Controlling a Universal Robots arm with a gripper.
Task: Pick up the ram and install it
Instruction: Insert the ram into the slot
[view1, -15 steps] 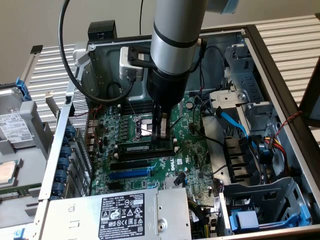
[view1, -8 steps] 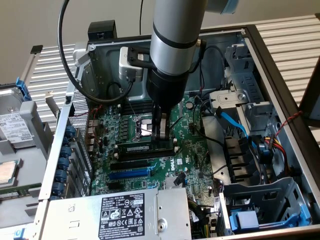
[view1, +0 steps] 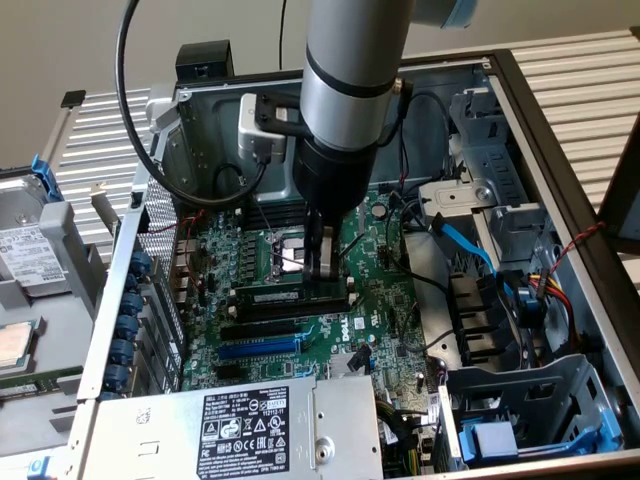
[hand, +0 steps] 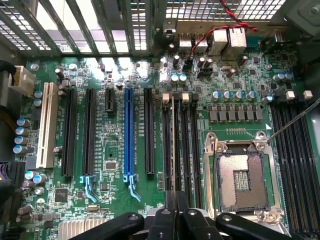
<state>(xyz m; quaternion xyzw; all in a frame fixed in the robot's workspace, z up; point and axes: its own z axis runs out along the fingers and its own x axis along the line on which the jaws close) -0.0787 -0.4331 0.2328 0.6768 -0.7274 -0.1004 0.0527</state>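
**A:** What is all this sitting on?

**B:** A white slatted table (view1: 575, 75), with a pale bare wall (view1: 60, 40) behind it. At the exterior view's left a labelled drive (view1: 28, 255) lies in a grey tray on the slats, just beside the open case (view1: 220, 110).

**A:** And inside the case?

**B:** The green board (view1: 390, 300) lies flat on its floor. A grey supply (view1: 240, 425) with a black label covers the near edge, and a blue slot (view1: 255, 348) runs just behind it.

**A:** Where's the ram?

**B:** The ram (view1: 285, 296) stands on edge in a black slot near the middle of the board, parallel to the blue slot and a few slots behind it. The arm (view1: 350, 60) comes straight down over it.

**A:** The hand?

**B:** The hand (view1: 322, 275) is clenched on the end of the ram towards the exterior view's right (fingertips down at its top edge). In the wrist view the stick (hand: 175, 140) runs out edge-on from between the two fingers (hand: 170, 210).

**A:** Further right?

**B:** A blue cable (view1: 470, 245) crosses the case floor, and a grey cage (view1: 530, 400) with blue clips fills the near corner.

**A:** Anything else from the wrist?

**B:** A white slot (hand: 47, 125) at one side of the board, then black slots, and the bare socket (hand: 242, 180) on the ram's other side.
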